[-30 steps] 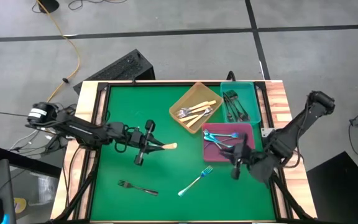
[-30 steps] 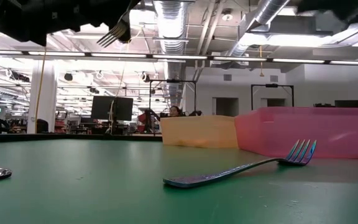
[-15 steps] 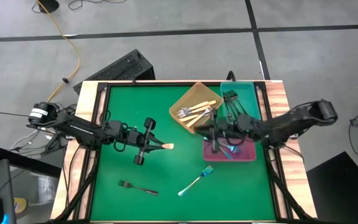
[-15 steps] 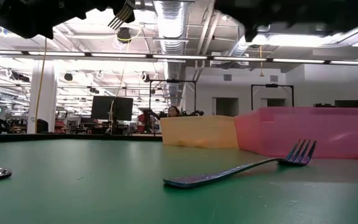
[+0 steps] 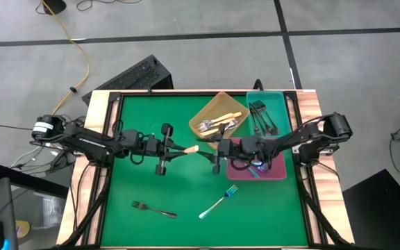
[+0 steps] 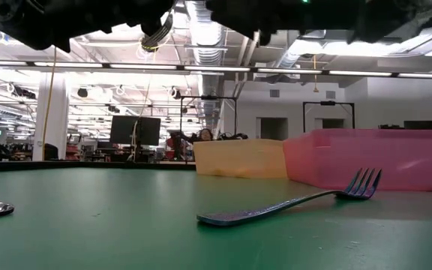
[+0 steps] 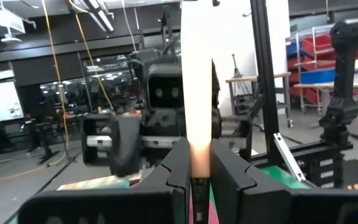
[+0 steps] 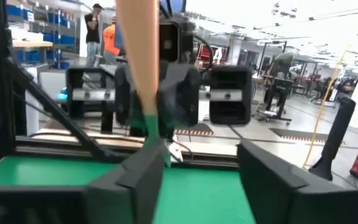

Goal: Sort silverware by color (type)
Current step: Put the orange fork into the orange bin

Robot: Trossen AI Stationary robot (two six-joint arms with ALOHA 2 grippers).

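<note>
The left claw point(image 5: 174, 148) is clenched on a cream-handled fork point(image 5: 186, 148), held above the desk point(image 5: 137, 184) with the handle end jutting toward the orange tray point(image 5: 219, 119), while the right claw point(image 5: 212, 150) faces it with its fingers spread apart, the handle tip just at their mouth, as the right wrist view also suggests with the cream handle point(image 8: 138, 56) standing beside 1 of its fingers point(image 8: 143, 180). This looks like a handover in mid-air, and the risk I see is in timing: if the left claw lets go before the right 1 has closed, the fork drops to the desk short of the orange tray; if the right fingers close off-centre on the slim handle, it may twist or slip out. The 2 wrists are also close, so a small overshoot could knock them together. Farther from the orange tray, near the desk's front edge, a blue-teal fork point(image 5: 219, 202) and a black fork point(image 5: 153, 209) lie loose and unsorted, while the pink tray point(image 5: 278, 171) just beside the orange tray and the teal tray point(image 5: 283, 104) next to it already hold forks.
</note>
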